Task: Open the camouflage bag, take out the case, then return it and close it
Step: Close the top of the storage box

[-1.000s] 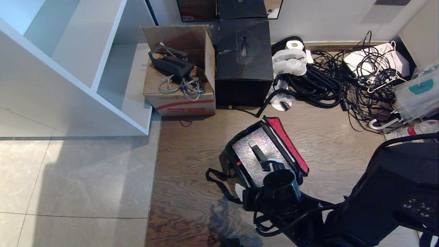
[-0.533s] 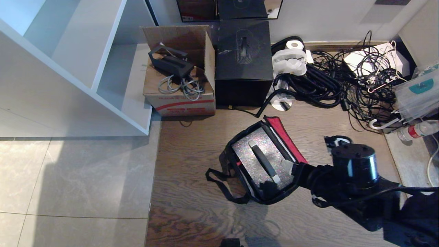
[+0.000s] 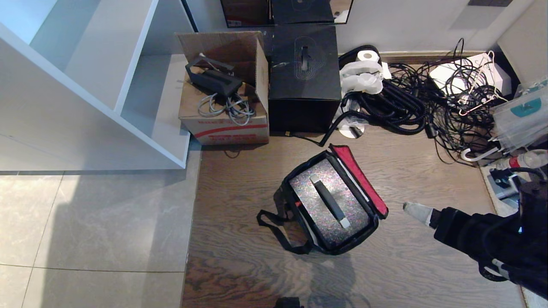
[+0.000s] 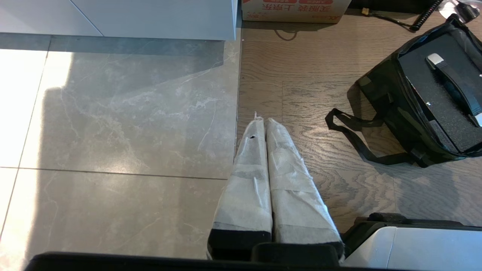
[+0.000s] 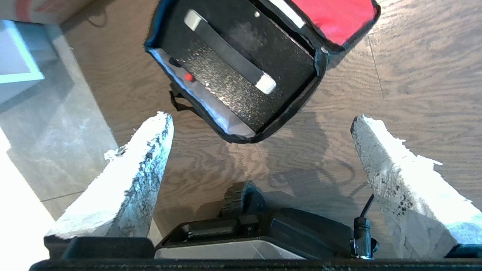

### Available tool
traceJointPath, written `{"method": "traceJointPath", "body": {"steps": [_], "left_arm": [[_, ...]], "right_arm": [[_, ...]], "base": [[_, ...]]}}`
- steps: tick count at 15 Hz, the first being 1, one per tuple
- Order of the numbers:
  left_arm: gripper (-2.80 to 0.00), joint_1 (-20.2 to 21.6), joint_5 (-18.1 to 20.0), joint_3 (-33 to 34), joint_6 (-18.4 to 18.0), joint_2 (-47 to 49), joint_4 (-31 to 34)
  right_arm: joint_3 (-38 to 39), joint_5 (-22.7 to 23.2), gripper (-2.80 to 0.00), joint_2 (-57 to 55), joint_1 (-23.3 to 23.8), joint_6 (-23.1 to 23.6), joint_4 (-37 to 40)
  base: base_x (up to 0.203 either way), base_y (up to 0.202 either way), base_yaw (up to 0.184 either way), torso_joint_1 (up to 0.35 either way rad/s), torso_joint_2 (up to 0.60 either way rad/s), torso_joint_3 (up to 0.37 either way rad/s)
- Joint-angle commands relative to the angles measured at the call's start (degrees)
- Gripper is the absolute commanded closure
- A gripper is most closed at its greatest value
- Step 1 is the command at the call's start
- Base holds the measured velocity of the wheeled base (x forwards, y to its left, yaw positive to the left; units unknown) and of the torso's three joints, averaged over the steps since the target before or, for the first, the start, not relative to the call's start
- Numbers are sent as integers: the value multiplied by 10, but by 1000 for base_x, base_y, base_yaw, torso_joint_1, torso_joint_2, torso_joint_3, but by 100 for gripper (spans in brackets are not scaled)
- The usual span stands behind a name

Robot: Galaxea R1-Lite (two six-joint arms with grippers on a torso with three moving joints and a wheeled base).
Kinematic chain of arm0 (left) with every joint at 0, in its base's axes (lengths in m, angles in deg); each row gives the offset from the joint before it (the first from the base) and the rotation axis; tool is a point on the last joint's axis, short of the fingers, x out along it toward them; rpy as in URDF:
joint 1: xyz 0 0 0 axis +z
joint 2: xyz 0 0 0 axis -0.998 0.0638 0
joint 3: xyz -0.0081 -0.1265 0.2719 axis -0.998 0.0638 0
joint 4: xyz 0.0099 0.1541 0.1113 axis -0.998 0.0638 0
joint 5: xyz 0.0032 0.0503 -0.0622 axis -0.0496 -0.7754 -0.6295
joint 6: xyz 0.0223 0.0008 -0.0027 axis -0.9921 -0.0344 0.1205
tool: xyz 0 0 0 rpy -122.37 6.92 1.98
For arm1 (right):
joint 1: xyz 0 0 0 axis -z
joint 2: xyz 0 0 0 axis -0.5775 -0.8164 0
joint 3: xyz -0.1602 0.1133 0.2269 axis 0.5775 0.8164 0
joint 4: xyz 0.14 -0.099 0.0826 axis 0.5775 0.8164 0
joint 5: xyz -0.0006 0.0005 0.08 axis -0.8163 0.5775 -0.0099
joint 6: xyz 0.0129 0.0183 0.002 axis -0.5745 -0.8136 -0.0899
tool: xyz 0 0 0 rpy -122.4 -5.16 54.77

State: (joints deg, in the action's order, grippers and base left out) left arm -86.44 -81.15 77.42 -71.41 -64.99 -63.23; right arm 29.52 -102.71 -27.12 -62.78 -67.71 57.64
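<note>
Now the right end effector [image 5: 260, 124] hangs empty over the floor beside the camouflage bag [image 3: 371, 226], fingers spread wide. The case [image 3: 329, 203] lies inside that open bag. Red print on the cardboard box [image 3: 222, 111] is unreadable; the left end effector [image 4: 265, 124] is pressed closed, empty.

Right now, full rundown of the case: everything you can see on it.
The case is a flat black rectangular hard case with a grainy, speckled top. A black bar handle with pale ends runs lengthwise along that top, and a small red latch shows near one long edge. It lies flat inside the open camouflage bag on the wood floor, the bag's walls close around it and the red-lined flap folded back. No gripper touches it.
</note>
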Motion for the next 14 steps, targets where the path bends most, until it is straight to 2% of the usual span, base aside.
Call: {"method": "traceJointPath", "body": {"steps": [1, 4, 7, 14], "left_arm": [[0, 0, 0, 0, 0, 0, 0], [0, 0, 1, -1, -6, 0, 0], [0, 0, -1, -1, 1, 0, 2], [0, 0, -2, -1, -5, 0, 0]], "right_arm": [[-2, -2, -280, 39, 1, -1, 22], [-16, 0, -280, 75, 1, -3, 86], [-11, -3, -280, 87, 2, -5, 94], [-11, -2, -280, 96, 3, -10, 110]], "base": [[0, 0, 0, 0, 0, 0], [0, 0, 0, 0, 0, 0], [0, 0, 0, 2, 4, -73], [0, 0, 0, 2, 3, -185]]}}
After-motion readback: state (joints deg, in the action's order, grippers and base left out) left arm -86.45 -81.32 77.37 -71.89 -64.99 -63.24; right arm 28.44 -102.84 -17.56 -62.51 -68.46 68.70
